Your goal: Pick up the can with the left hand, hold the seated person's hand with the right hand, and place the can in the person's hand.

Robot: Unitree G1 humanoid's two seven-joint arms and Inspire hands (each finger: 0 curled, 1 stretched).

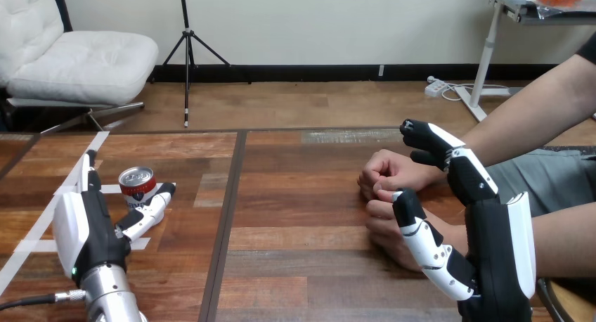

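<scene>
A small red and silver can (pixel 137 185) stands upright on the wooden table (pixel 295 216) at the left. My left hand (pixel 84 227) sits just beside it, open, with straight fingers at the can's left and the thumb (pixel 151 209) reaching under its near side; nothing is closed round the can. At the right, the person's two hands rest on the table as loose fists, the farther one (pixel 385 173) and the nearer one (pixel 383 227). My right hand (pixel 492 245) is open over them, its fingers (pixel 439 145) above the farther wrist and its thumb (pixel 422 230) over the nearer hand. Contact cannot be told.
White tape lines (pixel 42 230) mark the table around the can and my left hand. A dark seam (pixel 230 195) runs front to back through the table's middle. The person's forearms come in from the right edge.
</scene>
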